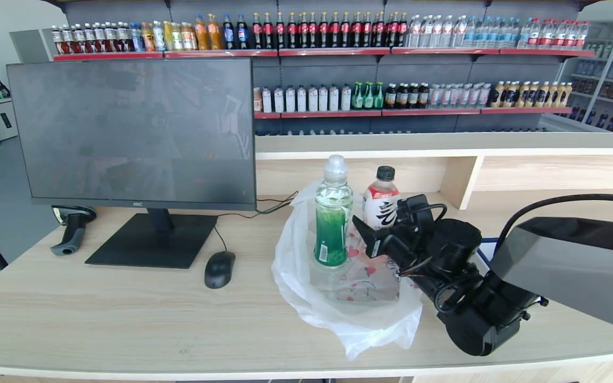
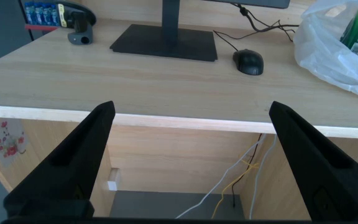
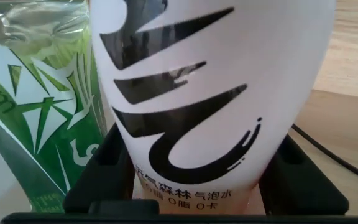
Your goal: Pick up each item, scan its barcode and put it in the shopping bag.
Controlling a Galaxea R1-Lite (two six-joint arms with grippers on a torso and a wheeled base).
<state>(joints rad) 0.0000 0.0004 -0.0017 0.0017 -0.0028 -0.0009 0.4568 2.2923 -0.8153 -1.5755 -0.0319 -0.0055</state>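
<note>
Mid-frame, the green bottle [image 1: 333, 218] has a clear body and cap and a green label with pale leaf shapes. Right of it, the white bottle [image 1: 380, 205] bears bold black brushstrokes and a black cap. The right hand [image 1: 385, 227] is black. The shopping bag [image 1: 338, 314] is milky white with small red prints. The surface [image 1: 125, 314] is pale wood grain.

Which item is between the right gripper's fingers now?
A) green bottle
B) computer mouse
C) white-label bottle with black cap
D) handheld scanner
C: the right wrist view shows the white-label bottle standing between the fingers of the right gripper, with the green bottle beside it, outside them.
</note>
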